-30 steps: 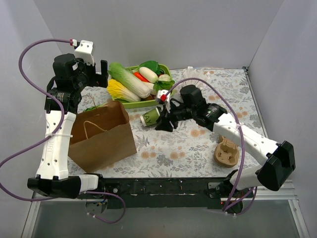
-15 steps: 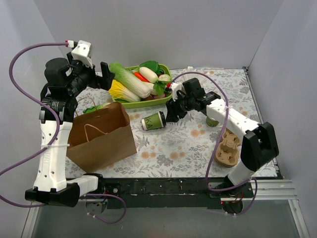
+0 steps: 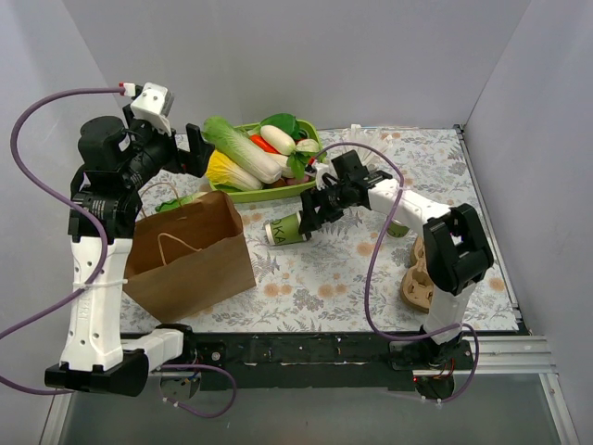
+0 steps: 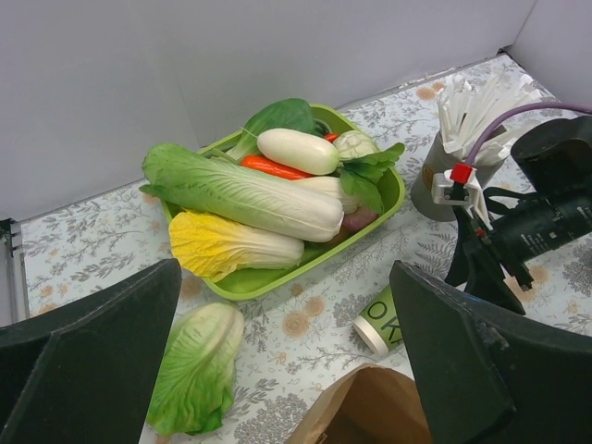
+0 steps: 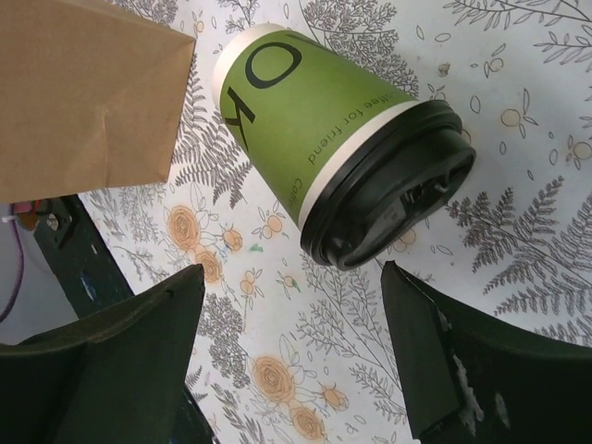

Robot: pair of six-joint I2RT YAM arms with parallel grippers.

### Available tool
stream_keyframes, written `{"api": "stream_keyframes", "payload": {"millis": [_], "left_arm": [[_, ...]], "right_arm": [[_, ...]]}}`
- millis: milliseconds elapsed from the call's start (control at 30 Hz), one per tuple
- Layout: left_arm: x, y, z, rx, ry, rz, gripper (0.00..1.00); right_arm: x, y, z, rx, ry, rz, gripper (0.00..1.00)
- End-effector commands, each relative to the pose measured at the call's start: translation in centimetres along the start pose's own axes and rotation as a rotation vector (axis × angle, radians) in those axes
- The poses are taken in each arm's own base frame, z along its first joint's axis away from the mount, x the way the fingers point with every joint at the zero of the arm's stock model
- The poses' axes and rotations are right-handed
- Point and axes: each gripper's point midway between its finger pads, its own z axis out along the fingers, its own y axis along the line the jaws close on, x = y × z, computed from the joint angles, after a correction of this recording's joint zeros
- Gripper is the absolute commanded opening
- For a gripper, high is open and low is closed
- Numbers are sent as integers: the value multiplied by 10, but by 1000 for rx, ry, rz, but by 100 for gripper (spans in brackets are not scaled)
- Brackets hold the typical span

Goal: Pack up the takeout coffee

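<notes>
As coffee [image 5: 314,139] lies toppled, right pincer [image 5: 291,287] hovers.

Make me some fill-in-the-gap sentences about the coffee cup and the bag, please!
The takeout coffee lies on its ____.
Its lid is coloured ____.
The right gripper over it is ____, not shut.
The paper bag is coloured ____.
Missing words: side, black, open, brown.

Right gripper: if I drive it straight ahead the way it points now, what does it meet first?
The takeout coffee, lying on its side, most likely at its black lid. The right gripper has its jaws open, and the coffee sits centred ahead of them. How far ahead is unclear.
</notes>
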Motion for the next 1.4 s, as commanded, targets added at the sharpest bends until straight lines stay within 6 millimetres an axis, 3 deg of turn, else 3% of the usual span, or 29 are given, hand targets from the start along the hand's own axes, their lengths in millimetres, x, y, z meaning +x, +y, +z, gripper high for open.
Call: {"api": "stream_keyframes", "payload": {"millis": [0,167,267,500,667,900,1133,1367], "left_arm": [[2,-3,-11,-2,-2,12,98],[2,-2,-11,-3,3,12,98],[1,-1,-10,-6,1,14,98],[2,0,-9,-10,7,13,98],[4,0,-9,-10,10,12,98],[7,-1,-9,-5,10,9,98],[15,-2,-6,6,16,4,98],[16,-4,-4,16,14,0,98]], "right_arm": [[-28,12,3,-70,-69,2,85],[-24,1,17,-53,-50,44,83],[-26,-2,21,-48,-54,47,76],[-25,-9,26,-35,-51,-6,46],[-27,-7,25,-28,-55,-55,33],[-50,8,-2,38,-100,-249,22],[-82,13,-35,159,-156,-478,21],[-114,14,-46,269,-149,-732,21]]}}
